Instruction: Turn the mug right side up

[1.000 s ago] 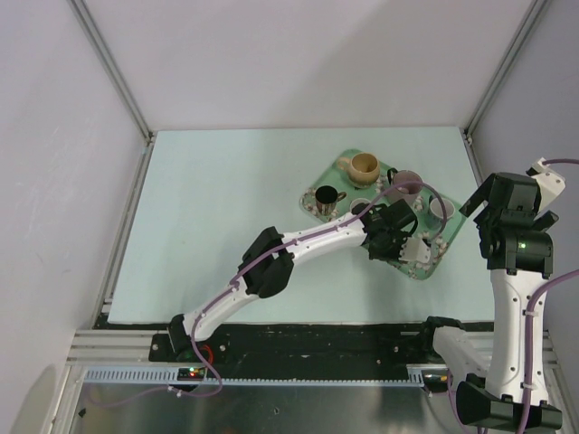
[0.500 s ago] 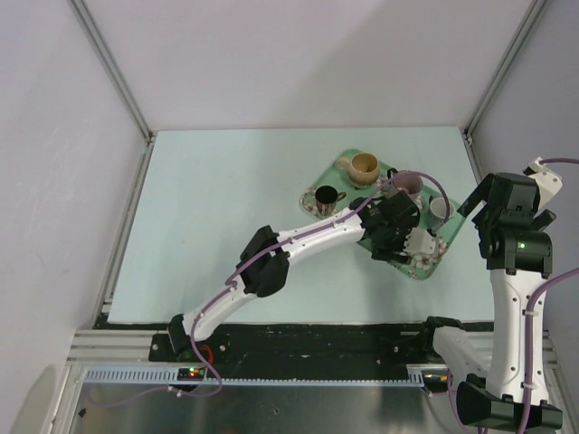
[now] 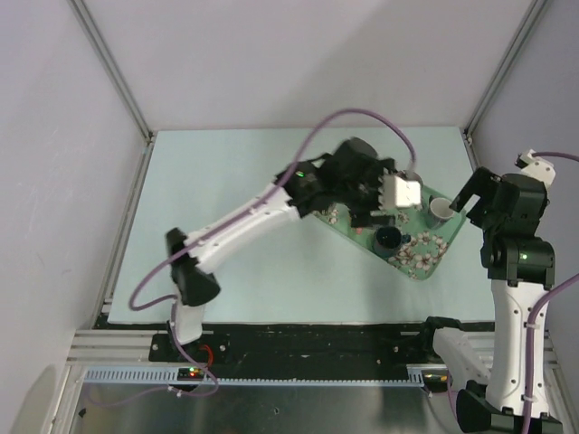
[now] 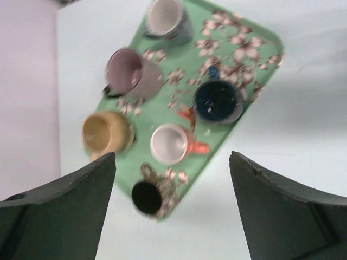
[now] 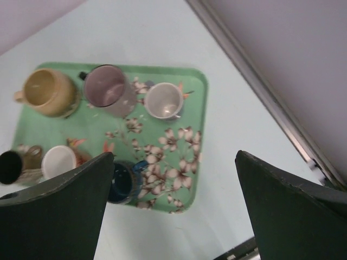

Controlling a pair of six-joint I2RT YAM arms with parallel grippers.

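Six cups on that green tray (image 5: 196, 108), Ben. Which one is ours?

The dark blue one, Mia. The mug (image 4: 105, 132) sits at the edge of the tray, just beside the white cup. The black cup (image 4: 146, 197) is past the white one.

Its mouth looks up at us. I can see right down inside.

Yes, so I think the job is as good as done. It stands on its bottom, and so do all the others that I can see.

Is that why the left fingers (image 4: 65, 216) hold nothing?

I think so. They are spread wide apart and empty, high over the tray. Up there they cannot bump a cup.

And the right fingers (image 5: 293, 211)?

Wide apart and empty too. They hang off to the side of the tray, over the pale surface (image 3: 199, 172). I guess that keeps them out of the other arm's way.

Could anything go wrong now?

The cups stand close together. The dark blue mug (image 4: 218, 101) and the white cup (image 4: 169, 143) are right under the left arm. If it comes down, it should go slowly.
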